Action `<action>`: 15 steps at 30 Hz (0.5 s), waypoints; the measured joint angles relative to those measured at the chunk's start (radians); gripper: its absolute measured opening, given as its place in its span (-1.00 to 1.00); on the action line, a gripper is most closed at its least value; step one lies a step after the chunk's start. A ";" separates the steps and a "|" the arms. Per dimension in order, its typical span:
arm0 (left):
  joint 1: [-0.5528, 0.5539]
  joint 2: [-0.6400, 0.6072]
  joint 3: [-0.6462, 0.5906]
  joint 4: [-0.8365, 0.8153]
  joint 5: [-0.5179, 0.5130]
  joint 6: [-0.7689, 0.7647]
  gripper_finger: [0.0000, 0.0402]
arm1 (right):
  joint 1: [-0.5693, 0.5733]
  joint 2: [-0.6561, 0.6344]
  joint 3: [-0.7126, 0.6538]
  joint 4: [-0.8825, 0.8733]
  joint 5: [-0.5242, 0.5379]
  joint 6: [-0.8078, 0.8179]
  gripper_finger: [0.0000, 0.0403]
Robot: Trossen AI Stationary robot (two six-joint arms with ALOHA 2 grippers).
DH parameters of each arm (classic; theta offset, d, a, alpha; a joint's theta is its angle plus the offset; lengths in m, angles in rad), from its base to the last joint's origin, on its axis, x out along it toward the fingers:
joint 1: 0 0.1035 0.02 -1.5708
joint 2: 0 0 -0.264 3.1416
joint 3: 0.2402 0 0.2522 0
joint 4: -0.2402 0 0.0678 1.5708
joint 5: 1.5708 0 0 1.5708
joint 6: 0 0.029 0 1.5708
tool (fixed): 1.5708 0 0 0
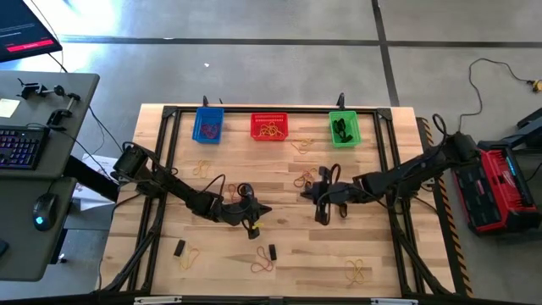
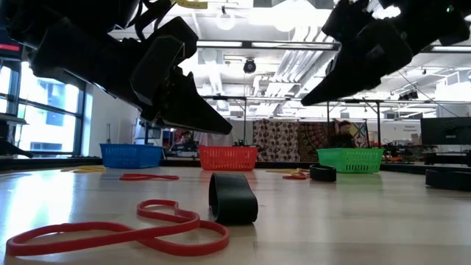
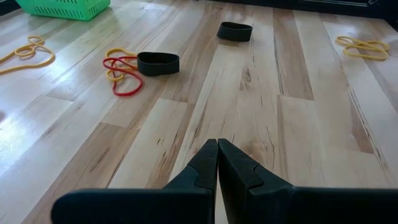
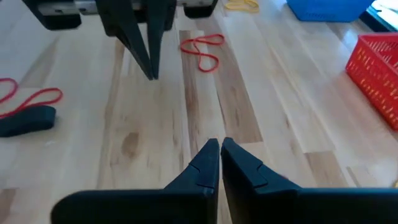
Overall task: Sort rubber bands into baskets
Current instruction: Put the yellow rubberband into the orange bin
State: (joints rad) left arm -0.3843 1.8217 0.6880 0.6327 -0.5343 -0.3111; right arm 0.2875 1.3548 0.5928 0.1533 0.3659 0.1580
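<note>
Three baskets are being seen in a row along the table's (image 1: 279,254) far edge: the blue basket (image 1: 208,124) to the left of the red basket (image 1: 269,126), the green basket (image 1: 343,128) to its right. Purplish bands are lying in the blue one, yellowish ones in the red, dark ones in the green.

Nearer than the red basket, at mid-table, both arms are being held low. The left gripper (image 1: 264,208) is being kept closed, its fingertips (image 3: 217,149) pressed together with nothing between them. The right gripper (image 1: 303,196) is likewise being kept closed and empty, its fingertips (image 4: 219,147) meeting; the two tips are pointing toward each other, just apart.

Loose rubber bands are being left scattered nearer than the red basket: a red loop (image 2: 118,234) and an upright thick dark band (image 2: 232,197) close to the low camera, a red-and-yellow tangle (image 3: 121,71) touching another dark band (image 3: 158,63), yellow loops (image 1: 356,271) near the table's front edge.

Beyond the red basket, a person (image 2: 184,140) is being glimpsed in the room.
</note>
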 joint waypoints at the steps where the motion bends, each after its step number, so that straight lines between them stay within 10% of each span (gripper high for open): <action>1: 0.000 0.000 0.000 0.000 0.000 0.000 -0.99 | 0.009 0.000 0.008 -0.011 0.011 0.001 -0.93; 15: 0.007 0.000 0.000 0.000 0.000 0.000 -0.99 | 0.054 0.000 0.067 -0.209 0.063 0.129 -0.41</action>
State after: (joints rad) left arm -0.3771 1.8217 0.6880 0.6330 -0.5343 -0.3107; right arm 0.3412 1.3548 0.6601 -0.0555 0.4292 0.2867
